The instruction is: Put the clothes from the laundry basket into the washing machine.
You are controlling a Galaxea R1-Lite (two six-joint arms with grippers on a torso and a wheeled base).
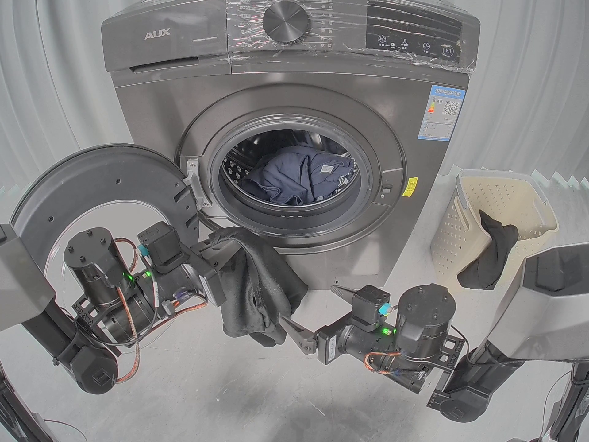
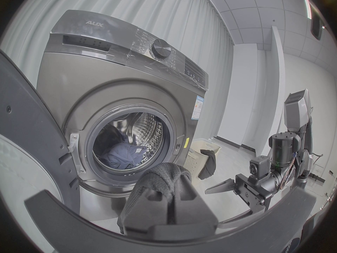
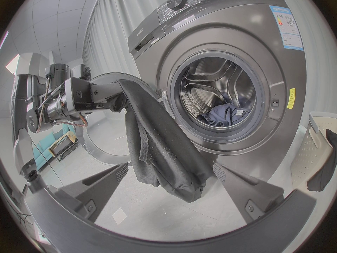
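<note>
Black cloth garment (image 1: 257,290) hangs pinched in my left pincer (image 1: 219,250) just below the grey washing machine's open drum (image 1: 270,141), poised for loading I judge, my right pincer (image 1: 307,305) spread beside it.

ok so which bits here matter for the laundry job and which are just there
Job: washing machine, navy clothes inside it, black garment in the left gripper, open right gripper, laundry basket, black cloth on its rim.
Just there: curtain, energy label, yellow sticker.

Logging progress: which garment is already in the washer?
The navy garment in the drum. One black garment hangs from the left gripper; the other drapes over the laundry basket rim.
</note>
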